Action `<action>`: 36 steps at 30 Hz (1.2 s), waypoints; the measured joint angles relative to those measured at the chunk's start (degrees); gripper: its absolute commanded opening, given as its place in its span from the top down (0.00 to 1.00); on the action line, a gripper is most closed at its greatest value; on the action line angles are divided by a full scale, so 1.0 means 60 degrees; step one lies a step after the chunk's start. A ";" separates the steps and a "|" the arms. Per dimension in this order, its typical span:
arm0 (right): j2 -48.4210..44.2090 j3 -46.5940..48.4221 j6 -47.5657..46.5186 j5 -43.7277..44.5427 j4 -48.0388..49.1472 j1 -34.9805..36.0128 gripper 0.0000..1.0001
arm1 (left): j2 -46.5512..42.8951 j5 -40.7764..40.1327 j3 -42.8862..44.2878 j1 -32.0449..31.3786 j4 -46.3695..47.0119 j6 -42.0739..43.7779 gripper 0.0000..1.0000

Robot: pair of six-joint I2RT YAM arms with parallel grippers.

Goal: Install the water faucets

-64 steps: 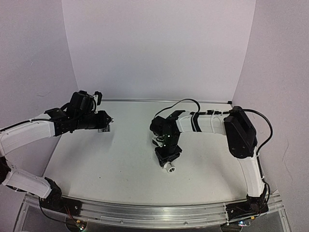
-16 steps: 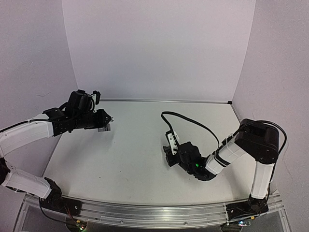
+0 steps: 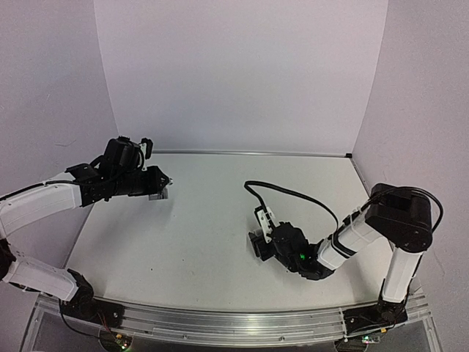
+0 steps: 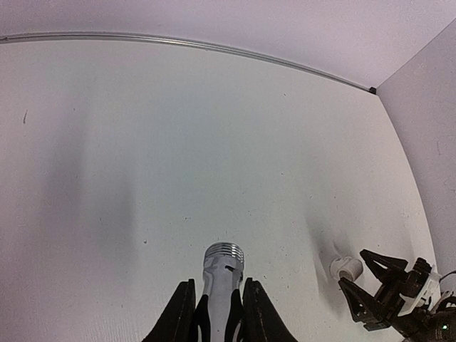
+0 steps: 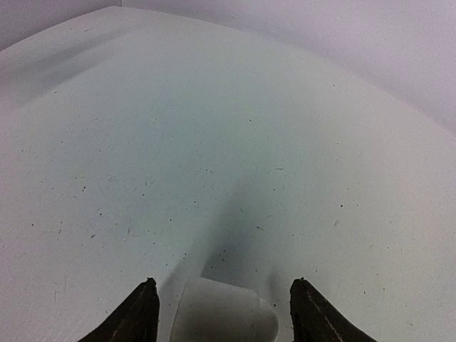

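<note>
Two arms, one part each. Left gripper [image 4: 218, 283] is clamping the silver faucet [image 4: 223, 265] by its body, jaws tight on both sides. It is holding the faucet at the far left, seemingly clear of the table [image 3: 183, 235]. Faucet's long axis is running straight out along the fingers, ringed end pointing away from the wrist toward the right of the scene.

Right gripper [image 5: 222, 286] is sitting low at middle-right, jaws standing apart. They are flanking the white elbow fitting [image 5: 217, 317] with a gap showing on each side, so I'm reading that as no grip.

Fitting is lying on the table, right of and nearer than the faucet, well apart from it and off the faucet's axis. Right arm is by far the closer one.

Materials:
- Faucet: shiny metal, rounded body, ribbed collar at the tip. Hard and slick, so probably prone to twisting in the pads under side load.
- Fitting: matte white plastic, short stubby cylinder. Looks light, so it is likely sliding unless pinned.
- Table: matte white, speckled.

Mating is hinging on lining up the fitting's opening with the faucet axis. I can't tell which way that opening is facing.
</note>
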 measured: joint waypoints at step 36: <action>0.0799 0.9160 0.5416 -0.3313 -1.6670 -0.1222 0.04 | 0.0654 0.0330 0.0013 0.0011 0.0440 0.0248 1.00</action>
